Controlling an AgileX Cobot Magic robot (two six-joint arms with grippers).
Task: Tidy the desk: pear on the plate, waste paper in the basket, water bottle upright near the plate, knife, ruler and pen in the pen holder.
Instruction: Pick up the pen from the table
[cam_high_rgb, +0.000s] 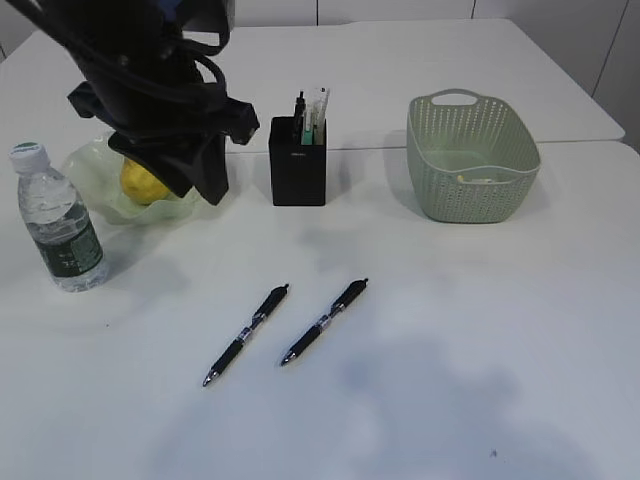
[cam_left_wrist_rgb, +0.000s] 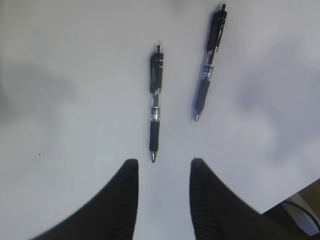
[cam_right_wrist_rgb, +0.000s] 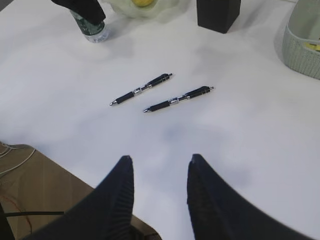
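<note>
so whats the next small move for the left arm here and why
Probably lower the left gripper onto the nearer pen and close on it. Its jaws stand open and empty well above the desk, two pens still lie on the desk, and the pen holder already holds other items, so the pens look like what remains.

You're at an office-like test bench: large plain white desk (cam_high_rgb: 480, 330), matte black square pen holder (cam_high_rgb: 297, 165), loose cables (cam_right_wrist_rgb: 15, 160) underneath.
</note>
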